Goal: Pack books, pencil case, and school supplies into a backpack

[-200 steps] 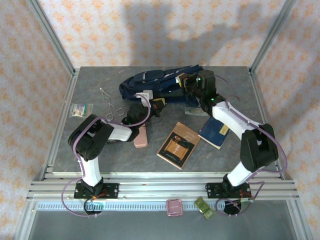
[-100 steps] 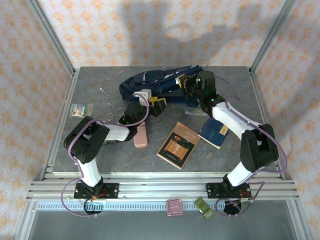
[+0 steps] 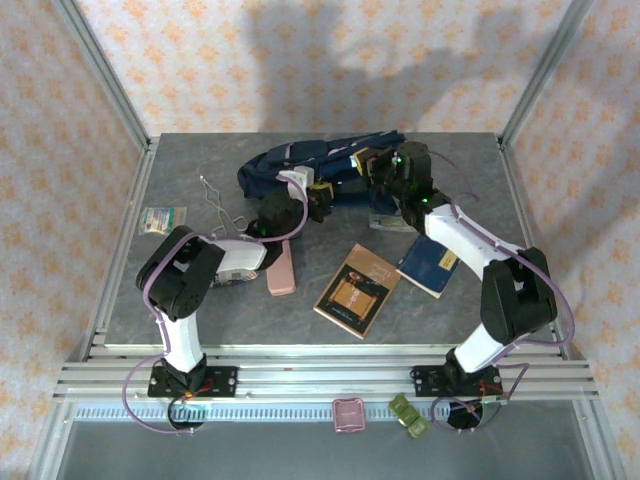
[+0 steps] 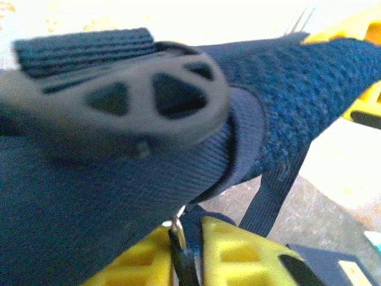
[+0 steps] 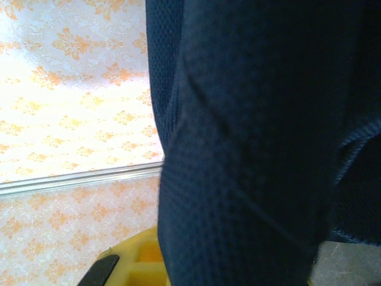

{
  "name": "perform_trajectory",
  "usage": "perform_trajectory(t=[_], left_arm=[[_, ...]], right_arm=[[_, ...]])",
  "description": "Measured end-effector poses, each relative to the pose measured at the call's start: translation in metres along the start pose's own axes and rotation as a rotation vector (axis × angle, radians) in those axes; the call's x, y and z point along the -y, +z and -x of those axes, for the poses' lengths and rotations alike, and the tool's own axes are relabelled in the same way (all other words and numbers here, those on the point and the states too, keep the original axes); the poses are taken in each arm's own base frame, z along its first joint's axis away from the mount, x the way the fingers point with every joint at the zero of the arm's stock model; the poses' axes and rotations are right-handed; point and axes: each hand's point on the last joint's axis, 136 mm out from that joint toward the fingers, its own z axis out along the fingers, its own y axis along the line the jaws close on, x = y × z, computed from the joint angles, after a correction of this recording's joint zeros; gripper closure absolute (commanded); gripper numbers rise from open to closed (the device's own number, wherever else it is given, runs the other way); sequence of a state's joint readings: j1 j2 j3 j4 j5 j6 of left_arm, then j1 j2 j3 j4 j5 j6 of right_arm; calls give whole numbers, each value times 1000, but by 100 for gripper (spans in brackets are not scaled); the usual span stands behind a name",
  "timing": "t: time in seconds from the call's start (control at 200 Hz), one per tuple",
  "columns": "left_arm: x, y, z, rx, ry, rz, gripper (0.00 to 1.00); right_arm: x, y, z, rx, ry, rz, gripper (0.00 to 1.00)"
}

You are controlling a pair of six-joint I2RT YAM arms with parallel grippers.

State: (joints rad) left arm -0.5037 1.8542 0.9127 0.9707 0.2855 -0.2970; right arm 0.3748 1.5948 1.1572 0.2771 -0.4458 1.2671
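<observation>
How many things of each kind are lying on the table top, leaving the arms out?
Backpack: 1
Books: 2 (brown book, dark blue book)
Pencil case: 1
Packets: 2 (greenish-white packet, pale packet, partly hidden)
Bent wire piece: 1
Total: 7

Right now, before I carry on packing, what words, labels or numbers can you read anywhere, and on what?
No text is legible in any view.
Brown book: print around the orange picture, too small to read.
Blue book: pale label, too small to read.
Greenish packet at far left: print blurred.
Backpack: white patches, nothing legible on them.
</observation>
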Motion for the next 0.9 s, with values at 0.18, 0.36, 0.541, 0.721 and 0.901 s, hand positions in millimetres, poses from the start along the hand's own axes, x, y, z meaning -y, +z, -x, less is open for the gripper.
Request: perform_trajectory(t=[0.18,0.36,0.541,0.721,0.901], left_arm=[[-3,-1,-5,-14,9,13,100],[-11,-14,-18,-48,5,47,100],[-18,-34,-22,-77,-1,94,100],[-22,-48,-30,-138,-8,131,100],[-27,-67,-40,-223,-9,183,100]], right_arm=[[0,0,0,0,-1,0,100],[9,0,-1,-2,-2,-18,100],[29,-7,2,-5,11,-52,100],[43,-17,15,11,5,-73,100],[73,-34,36,31,-8,-126,100]])
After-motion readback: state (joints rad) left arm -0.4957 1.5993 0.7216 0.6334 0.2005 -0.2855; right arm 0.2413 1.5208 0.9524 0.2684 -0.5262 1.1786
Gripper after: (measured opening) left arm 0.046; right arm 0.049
